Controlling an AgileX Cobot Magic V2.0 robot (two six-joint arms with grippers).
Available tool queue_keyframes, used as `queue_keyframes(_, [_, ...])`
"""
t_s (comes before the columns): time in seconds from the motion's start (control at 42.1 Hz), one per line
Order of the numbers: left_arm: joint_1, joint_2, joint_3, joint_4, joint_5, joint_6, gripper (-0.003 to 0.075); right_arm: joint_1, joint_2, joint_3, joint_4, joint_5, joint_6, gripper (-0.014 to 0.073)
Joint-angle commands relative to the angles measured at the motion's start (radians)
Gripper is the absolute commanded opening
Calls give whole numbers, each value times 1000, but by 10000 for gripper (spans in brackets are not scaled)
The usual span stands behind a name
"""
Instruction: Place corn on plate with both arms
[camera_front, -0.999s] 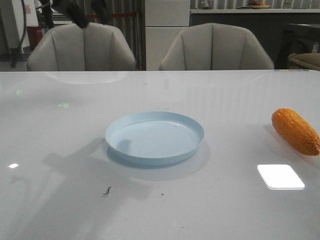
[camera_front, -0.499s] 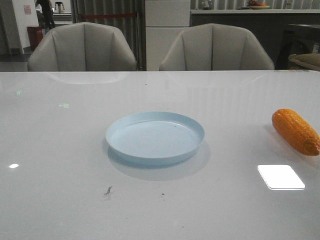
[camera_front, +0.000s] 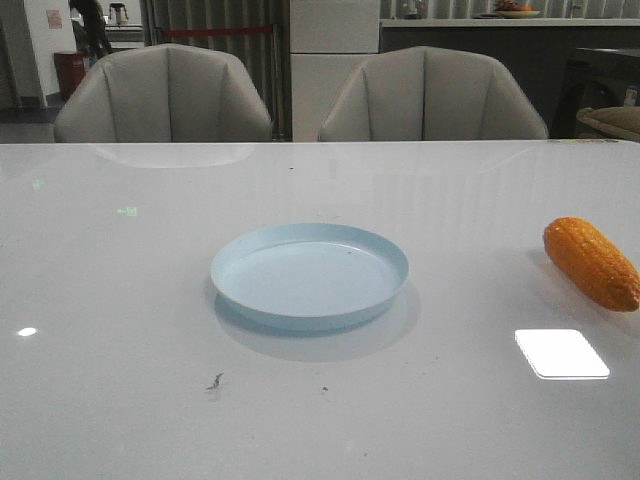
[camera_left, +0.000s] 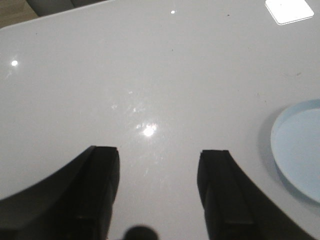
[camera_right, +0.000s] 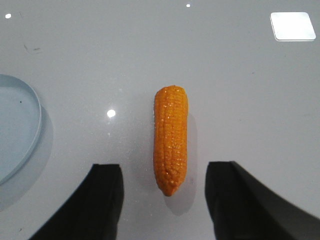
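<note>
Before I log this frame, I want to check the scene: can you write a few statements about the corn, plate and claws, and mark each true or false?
1. The orange, bumpy corn cob lies on the white table, right of the round pale blue plate. True.
2. The plate holds the corn. False: it is empty.
3. The right claw is shut on the corn. False: it is open, with the cob's tip between its fingers.
4. The left claw is open over bare table. True.
5. The corn touches the plate. False: they are apart.
</note>
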Motion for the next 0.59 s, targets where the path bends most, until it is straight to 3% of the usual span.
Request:
queue_keyframes(0.0, [0, -137, 150, 19, -203, -20, 417, -1, -13, -34, 6, -19, -3, 479])
queue_keyframes(0.238, [0, -308, 378, 19, -239, -116, 417, -1, 2, -81, 4, 28, -3, 479])
queue_keyframes(0.571, [0, -324, 418, 19, -239, -121, 417, -1, 296, -464, -131, 304, -3, 480])
